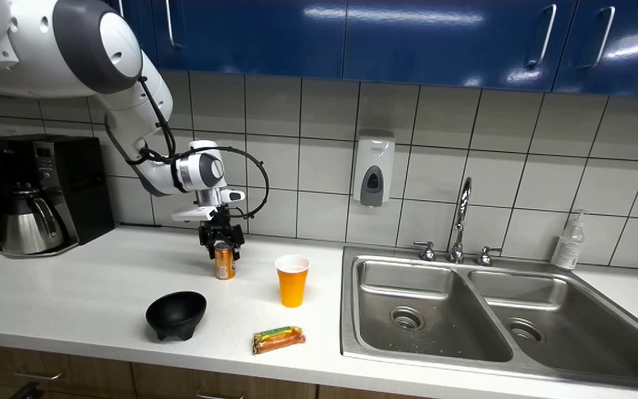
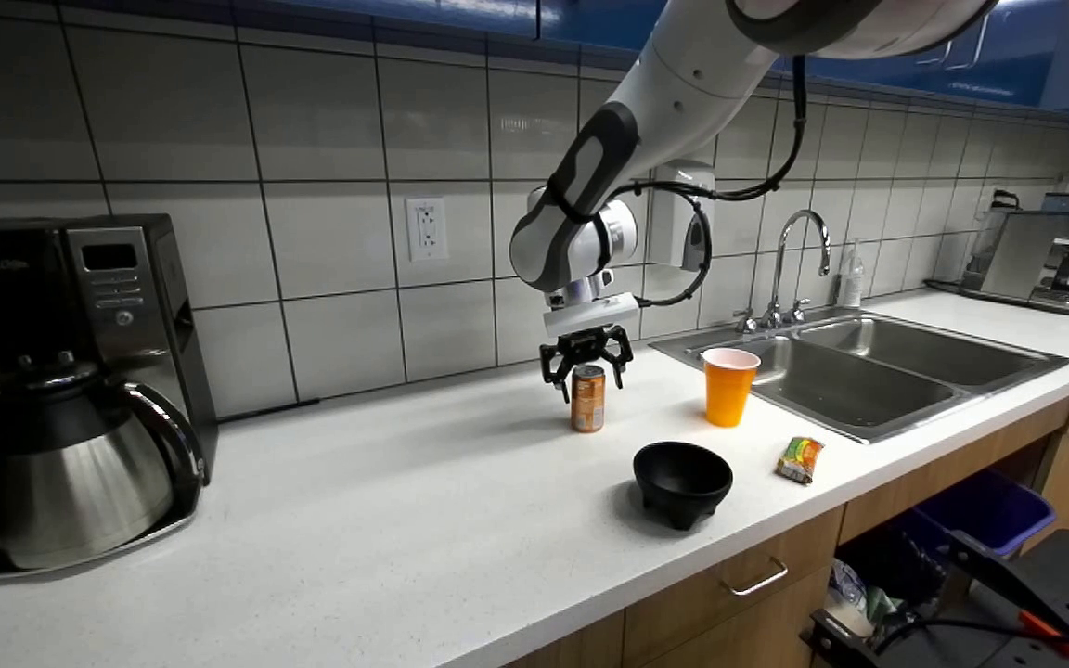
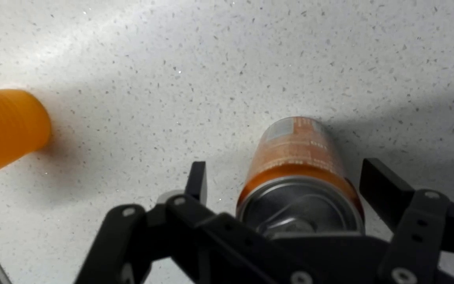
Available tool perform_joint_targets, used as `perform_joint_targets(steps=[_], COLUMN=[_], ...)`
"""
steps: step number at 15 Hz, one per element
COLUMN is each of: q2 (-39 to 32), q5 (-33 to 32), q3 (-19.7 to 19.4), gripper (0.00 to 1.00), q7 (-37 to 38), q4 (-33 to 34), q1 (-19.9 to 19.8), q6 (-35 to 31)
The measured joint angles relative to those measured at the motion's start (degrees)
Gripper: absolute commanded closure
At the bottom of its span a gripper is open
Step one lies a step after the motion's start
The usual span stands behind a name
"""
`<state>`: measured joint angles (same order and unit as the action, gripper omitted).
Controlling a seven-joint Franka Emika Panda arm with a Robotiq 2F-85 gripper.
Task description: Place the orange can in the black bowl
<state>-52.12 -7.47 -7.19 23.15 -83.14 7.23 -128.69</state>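
White tabletop (image 2: 358, 529) carried the upright can (image 1: 224, 262), outside the bowl (image 2: 682, 481). Your gripper (image 2: 592, 390) straddled the can's top, jaws wide (nothing clasped yet). You seemed to be lining up the grasp; next you likely needed to centre and close.

The double sink (image 1: 490, 310), coffee maker (image 1: 70, 183) and blue cabinets (image 1: 407, 50) show a kitchen

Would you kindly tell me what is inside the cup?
Inside the cup, both exterior views show only pale wall just below the rim. Its orange near side hides the bottom, so I cannot tell whether anything lies there.
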Motion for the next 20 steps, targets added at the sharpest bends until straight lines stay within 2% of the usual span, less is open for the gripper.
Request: perform_joint_targets(steps=[3, 4, 5, 9, 20], q2=[0.0, 0.0, 0.0, -0.1, 1.2], q5=[0.0, 0.0, 0.0, 0.0, 1.8], q3=[0.0, 0.0, 0.0, 0.0, -0.1], gripper=[0.0, 0.25, 0.27, 0.58, 0.59], q7=[-0.4, -0.4, -0.4, -0.4, -0.5], q4=[-0.1, -0.1, -0.1, -0.1, 0.4], q1=[0.0, 0.0, 0.0, 0.0, -0.5], q6=[0.0, 0.0, 0.0, 0.1, 0.2])
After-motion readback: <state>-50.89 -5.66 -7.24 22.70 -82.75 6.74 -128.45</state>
